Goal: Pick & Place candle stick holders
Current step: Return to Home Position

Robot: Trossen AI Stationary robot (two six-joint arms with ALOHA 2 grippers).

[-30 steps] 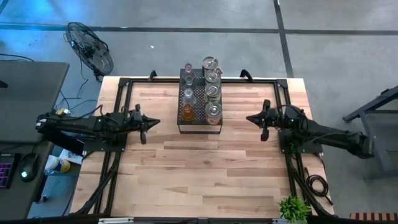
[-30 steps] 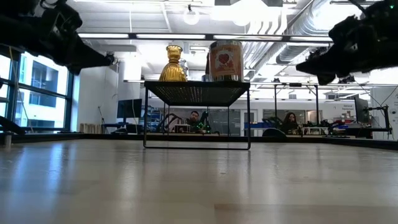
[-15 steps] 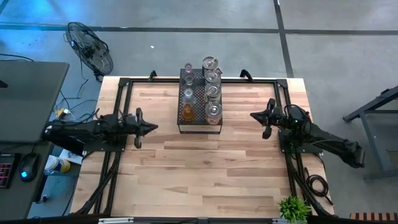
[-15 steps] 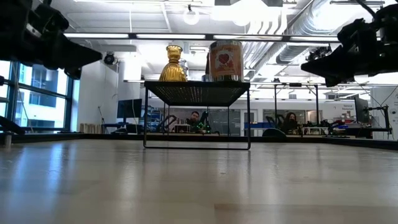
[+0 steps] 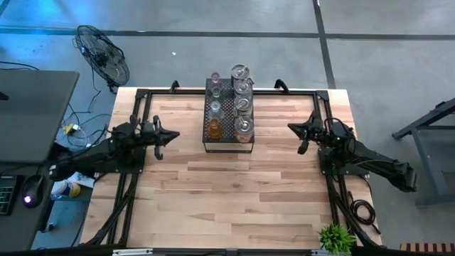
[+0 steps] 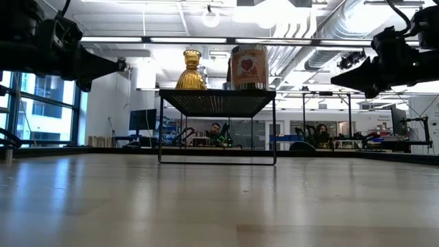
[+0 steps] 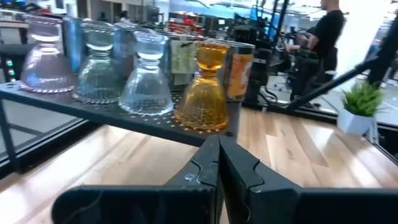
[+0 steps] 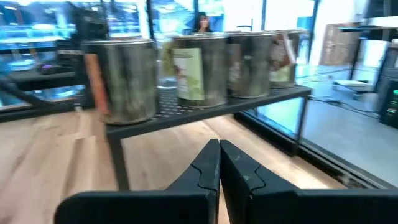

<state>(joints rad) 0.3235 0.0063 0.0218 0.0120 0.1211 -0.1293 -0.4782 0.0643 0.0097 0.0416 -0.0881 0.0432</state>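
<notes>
Reckoning the job's abt done: the wood table (image 5: 227, 192) shows no loose holder, everything sits on the black mesh shelf (image 5: 229, 150) at far centre. Candle stick holders (image 5: 215, 107) line its left side, pink farthest, amber holder (image 7: 208, 87) nearest. Candle tins (image 5: 243, 99) fill its right side. Left gripper (image 5: 174, 135) & right gripper (image 5: 291, 129) hang either side, well apart from the shelf, fingers pressed together, carrying nothing. Left to do, I'd say: park both arms. Room beyond: open workshop w/ ppl (image 6: 216, 130) at desks, fan (image 5: 103, 53) far left, plant (image 5: 335, 238) near right.
</notes>
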